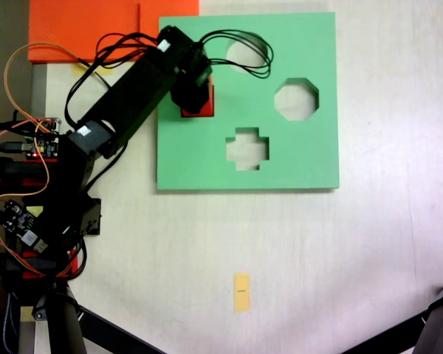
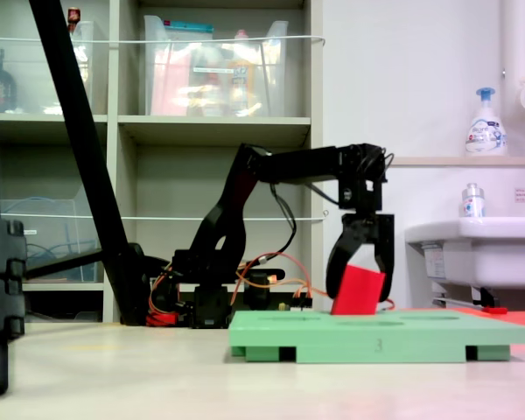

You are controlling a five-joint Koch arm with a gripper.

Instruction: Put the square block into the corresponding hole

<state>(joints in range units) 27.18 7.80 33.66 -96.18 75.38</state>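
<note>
A digit that looks like 3 (image 2: 378, 346) is embossed on the near edge of the green board (image 2: 381, 337) in the low side-on fixed view; no other writing can be read. A pale yellow label (image 1: 241, 291) lies on the desk (image 1: 369, 258) in the top-down fixed view, its print too small to make out.

From left to right in the top-down fixed view: circuit boards and orange wiring (image 1: 29, 140) sit at the arm's base, an orange slab (image 1: 81, 26) lies at the top edge, and the black arm reaches diagonally over the green board (image 1: 310, 158). The arm covers the board's upper left part, where the square block (image 1: 201, 103) shows as a red patch beneath the claw (image 1: 192, 94). Further right are a round cutout (image 1: 240, 55) crossed by black cables, a cross-shaped cutout (image 1: 247, 149) and an eight-sided cutout (image 1: 296, 99). The square hole itself is hidden under arm and block.

The side-on fixed view shows what the top view does not: the claw (image 2: 360, 273) straddles the square block (image 2: 359, 291), its two black fingers closed on the block's sides, and the block is tilted, its lower edge at the board's top surface. Behind stand shelves with clear bins (image 2: 214, 70), a white basin (image 2: 481, 249) and a pump bottle (image 2: 484, 122) on a ledge.
</note>
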